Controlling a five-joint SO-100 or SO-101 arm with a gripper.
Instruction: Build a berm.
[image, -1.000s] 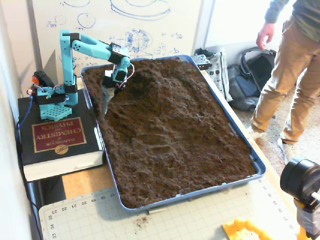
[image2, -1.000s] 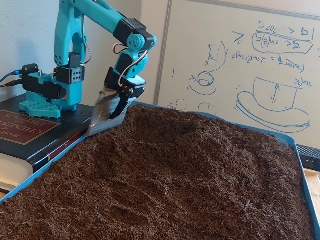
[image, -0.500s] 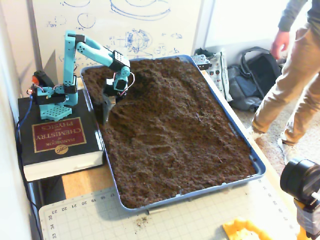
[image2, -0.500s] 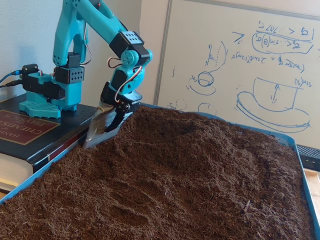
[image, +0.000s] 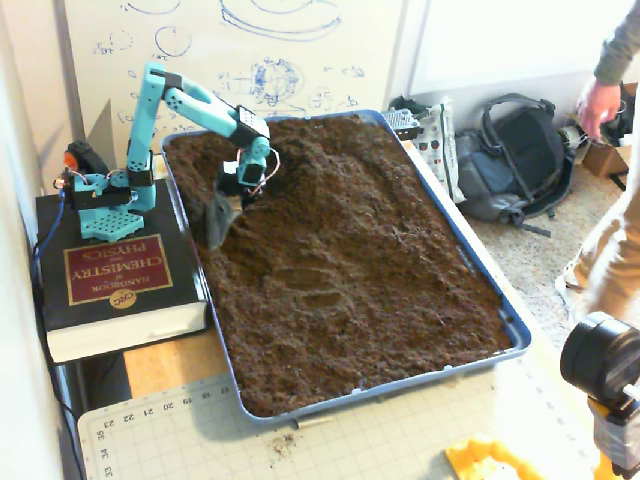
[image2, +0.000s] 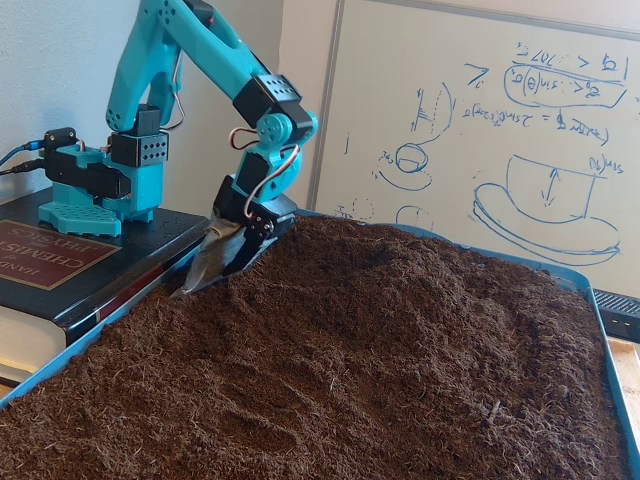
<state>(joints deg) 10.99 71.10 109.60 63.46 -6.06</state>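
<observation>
Item: turquoise plastic five-joint arm (image: 190, 95), base seated on a thick black hardcover book (image: 115, 280) — a plinth, in my judgement, lifting the shoulder above the tray rim so the tool can reach down into the fill.

Item: gripper (image2: 215, 262), fitted with a dull grey scoop-like blade; tip sunk in the soil just inside the tray's left wall as the high fixed view shows it (image: 215, 222). Blade tilted steeply, face turned toward the mound — an attitude suited to pushing loose fill uphill. Whether its two jaws stand apart or closed cannot be told; the blade and soil hide them. Nothing is seen carried beyond soil against the blade.

Item: shallow blue rectangular tray (image: 478, 268), filled edge to edge with dark brown crumbly soil (image: 360, 290).

Item: the berm (image: 320, 150), a low hump of the same soil at the far end of the tray, just right of the tool; it also rises beside the blade in the low fixed view (image2: 400, 280). Ridge short and uneven; task judged early.

Change against half a second ago: the elbow has reached farther over the tray and the blade has shifted slightly toward the mound, sitting deeper. The person at the room's right edge (image: 610, 90) has moved farther out of frame.
</observation>
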